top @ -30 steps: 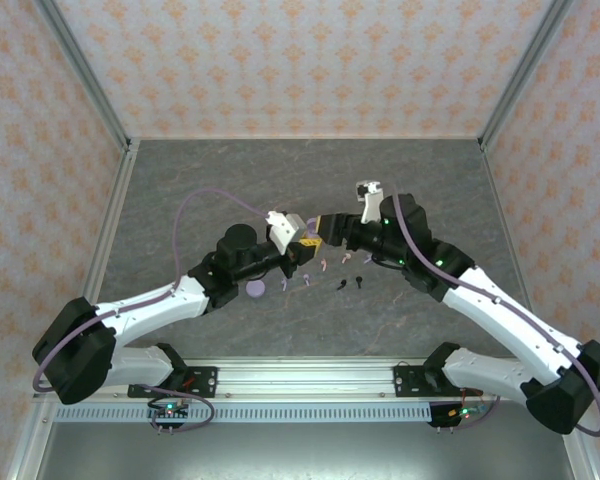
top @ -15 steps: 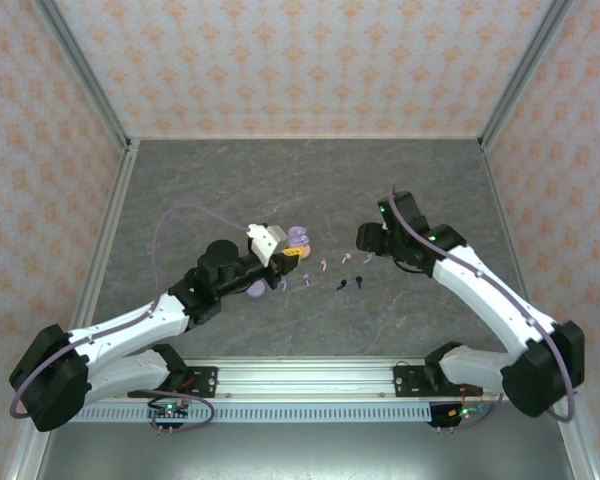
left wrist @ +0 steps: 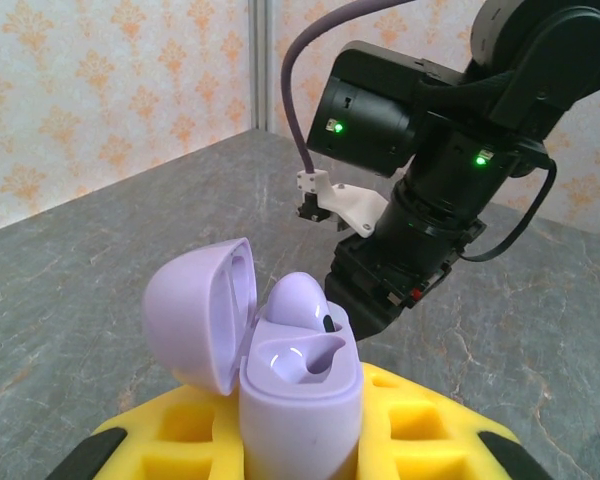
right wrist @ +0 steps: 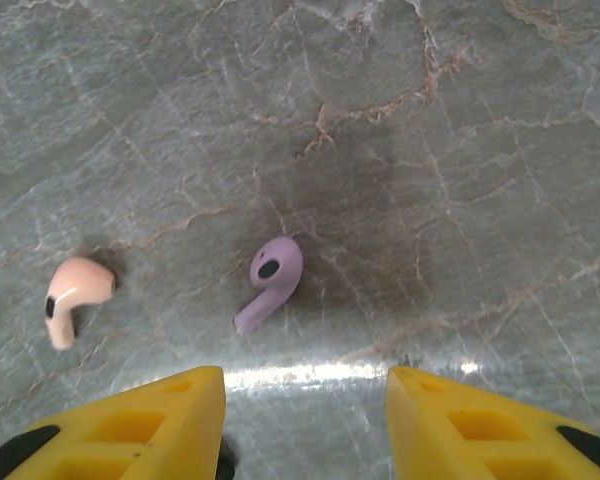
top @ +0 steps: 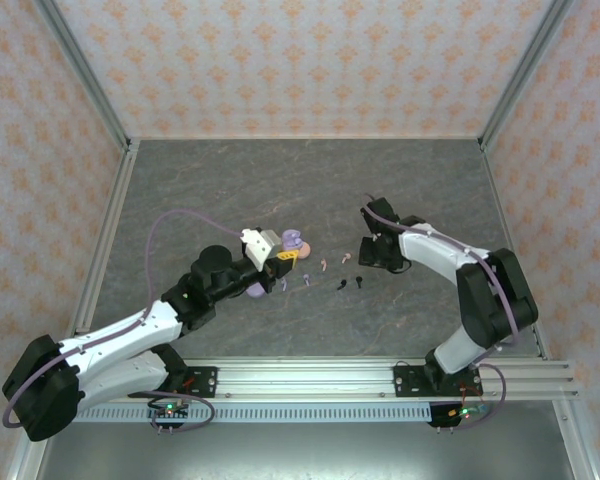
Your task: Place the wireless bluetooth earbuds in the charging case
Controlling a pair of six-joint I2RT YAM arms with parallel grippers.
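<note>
My right gripper (right wrist: 302, 380) is about half open and holds nothing. It hangs low over the table (right wrist: 500, 140), and the lavender earbud (right wrist: 270, 280) lies just beyond the gap of its yellow fingers (right wrist: 170, 405), at about 12 o'clock and a little left of the middle. The pink earbud (right wrist: 72, 295) lies near it, at 9 o'clock. My left gripper (left wrist: 302, 445) is closed on the lavender case (left wrist: 300, 385), which stands upright with its lid (left wrist: 195, 310) open toward 9 o'clock and, as far as I can judge, one seated earbud (left wrist: 298, 298) inside. I think the main danger is the grasp. The earbud is tiny and smooth on a hard table, so if I close off-centre, one finger can push it away or flip it, maybe against the pink one. If I catch it at a wrong angle, it will not enter the free socket, and pressing could tilt the case in my left gripper.
</note>
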